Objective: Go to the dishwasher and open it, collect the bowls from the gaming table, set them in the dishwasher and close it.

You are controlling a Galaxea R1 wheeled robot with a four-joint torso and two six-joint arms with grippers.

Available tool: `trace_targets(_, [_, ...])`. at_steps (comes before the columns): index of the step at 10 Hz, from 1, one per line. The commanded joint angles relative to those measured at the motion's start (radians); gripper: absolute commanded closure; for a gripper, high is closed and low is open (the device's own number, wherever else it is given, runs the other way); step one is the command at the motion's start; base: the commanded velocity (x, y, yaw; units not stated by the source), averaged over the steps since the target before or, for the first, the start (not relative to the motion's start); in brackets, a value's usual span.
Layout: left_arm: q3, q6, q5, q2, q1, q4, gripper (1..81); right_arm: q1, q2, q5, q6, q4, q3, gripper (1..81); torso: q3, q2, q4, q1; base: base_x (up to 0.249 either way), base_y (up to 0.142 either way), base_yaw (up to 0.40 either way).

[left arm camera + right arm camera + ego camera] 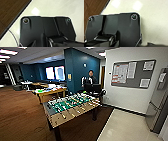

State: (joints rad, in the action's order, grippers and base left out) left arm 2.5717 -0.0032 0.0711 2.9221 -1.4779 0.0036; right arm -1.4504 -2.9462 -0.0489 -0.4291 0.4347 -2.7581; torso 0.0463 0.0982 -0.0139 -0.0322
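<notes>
Foosball table (72, 107) sits closest, green field, long axis running diagonally from near-left to far-right, on brown wood-look floor (20, 114). Pale tile floor (125, 127) starts to its right. Behind it, further left, the gaming table (51, 92), long side roughly parallel, something green (40, 90) on its tabletop. A person (90, 78) stands by the blue wall (77, 67). Can't tell either pincer's state.

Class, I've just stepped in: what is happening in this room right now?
Nothing is being handled. The robot faces a table-football table standing on brown flooring, with a pale tiled floor to its right. A person stands behind it, near a blue wall. A long table with a yellow edge stands further back. A noticeboard hangs on the white wall.
</notes>
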Motion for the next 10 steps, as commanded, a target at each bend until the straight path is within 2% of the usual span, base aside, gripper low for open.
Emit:
trace_targets(1, [0.007,-0.001,-0.047,-0.003,0.054,-0.002,1.0,0.064,0.01,-0.058,-0.002,0.004,-0.006,1.0,0.0,0.0,0.0,0.0,0.0,0.0,0.182])
trace_targets(10, [0.022,-0.001,-0.048,0.003,0.054,-0.004,1.0,0.066,0.01,-0.058,-0.002,0.004,-0.006,1.0,0.0,0.0,0.0,0.0,0.0,0.0,0.18])
